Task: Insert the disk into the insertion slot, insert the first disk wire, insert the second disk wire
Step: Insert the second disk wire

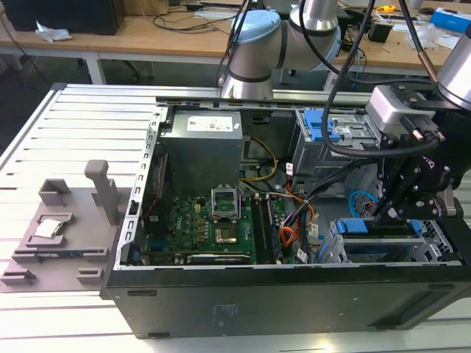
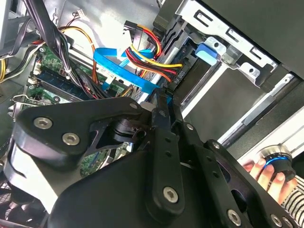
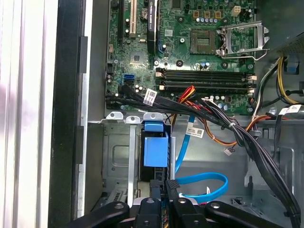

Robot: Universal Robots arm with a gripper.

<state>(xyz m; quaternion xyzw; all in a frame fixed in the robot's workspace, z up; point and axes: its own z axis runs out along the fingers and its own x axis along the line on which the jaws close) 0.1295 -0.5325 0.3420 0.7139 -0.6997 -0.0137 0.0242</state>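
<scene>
You are looking at one grey robot arm (image 1: 257,51) that enters the exterior view at twelve o'clock and bends over an open black computer case (image 1: 243,294). Its wrist hangs at about three o'clock, pointing down into the case. The single black gripper (image 1: 384,212) has its two fingers (image 3: 172,190) drawn tightly together. What they pinch, if anything, cannot be made out.

The one disk, a hard drive in a bright blue plastic frame (image 1: 360,226), lies at four o'clock, just below the gripper. It sits inside the insertion slot, a silver-grey metal drive cage (image 1: 434,243). In the first wrist view only the blue frame's end (image 3: 156,151) shows; the silver body is hidden within the cage, and the gripper (image 3: 164,186) is cut off at the picture's edge.

One flat blue cable (image 3: 202,179) loops beside the fingers. Two blue plastic latches (image 1: 316,125) sit on a separate bay at one o'clock. One grey plastic fixture (image 1: 59,228) rests on the white slatted table (image 1: 73,125) at nine o'clock.

In the second wrist view, one person's hand (image 2: 266,173) is partly visible behind the gripper (image 2: 164,97).
</scene>
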